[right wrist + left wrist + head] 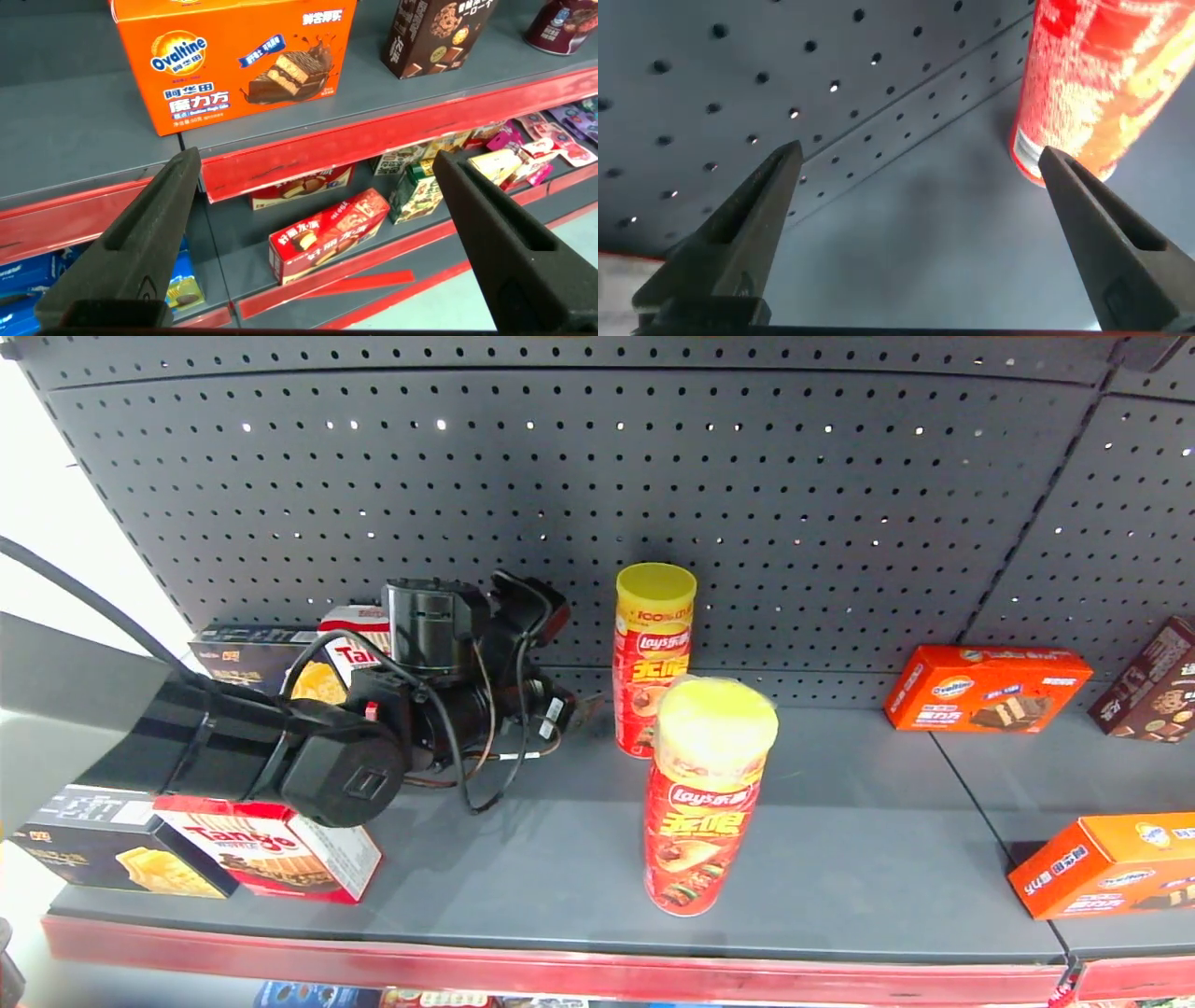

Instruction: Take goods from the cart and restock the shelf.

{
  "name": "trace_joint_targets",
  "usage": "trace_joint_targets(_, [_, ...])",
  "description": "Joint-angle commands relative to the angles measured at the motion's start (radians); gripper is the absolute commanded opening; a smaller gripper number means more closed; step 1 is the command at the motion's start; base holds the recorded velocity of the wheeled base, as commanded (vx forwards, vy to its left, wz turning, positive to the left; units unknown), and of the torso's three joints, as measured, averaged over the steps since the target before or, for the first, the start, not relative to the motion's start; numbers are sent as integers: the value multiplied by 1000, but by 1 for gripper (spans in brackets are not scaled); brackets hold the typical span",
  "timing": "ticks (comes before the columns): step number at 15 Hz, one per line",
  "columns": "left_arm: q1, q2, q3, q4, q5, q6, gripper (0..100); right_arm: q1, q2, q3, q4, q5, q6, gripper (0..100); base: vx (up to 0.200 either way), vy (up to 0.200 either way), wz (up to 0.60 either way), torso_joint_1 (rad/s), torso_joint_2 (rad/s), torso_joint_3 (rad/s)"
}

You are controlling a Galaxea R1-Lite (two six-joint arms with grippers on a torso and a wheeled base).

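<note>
Front can [709, 793] stands close behind shelf lip [560, 969].

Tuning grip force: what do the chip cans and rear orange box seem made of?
Front chip can and rear chip can: probably paperboard tubes, glossy printed wrap showing highlights; yellow lids look like translucent plastic. Rear orange box: printed paperboard, by its crisp folded edges; slight sheen.

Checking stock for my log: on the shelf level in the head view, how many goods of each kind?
Chip canisters: 2
Orange boxes: 2
Red-and-white wafer boxes: 2
Black boxes: 2
Brown box: 1
Total: 9
</note>
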Motion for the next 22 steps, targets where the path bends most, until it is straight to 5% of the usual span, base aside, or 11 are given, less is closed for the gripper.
trace_joint_targets(1, [-5, 39, -29, -1, 6, 0, 100, 0, 1, 0, 0, 0, 0, 100, 0, 0, 0, 0, 0, 0])
trace_joint_targets(14, [-22, 77, -115, 29, 6, 0, 100, 0, 1, 0, 0, 0, 0, 100, 0, 0, 0, 0, 0, 0])
trace_joint_targets(19, [-20, -4, -95, 26, 24, -9, 100, 0, 1, 0, 0, 0, 0, 100, 0, 0, 0, 0, 0, 0])
trace_joint_targets(22, [-25, -152, -3, -71, 80, -43, 100, 0, 1, 0, 0, 0, 0, 100, 0, 0, 0, 0, 0, 0])
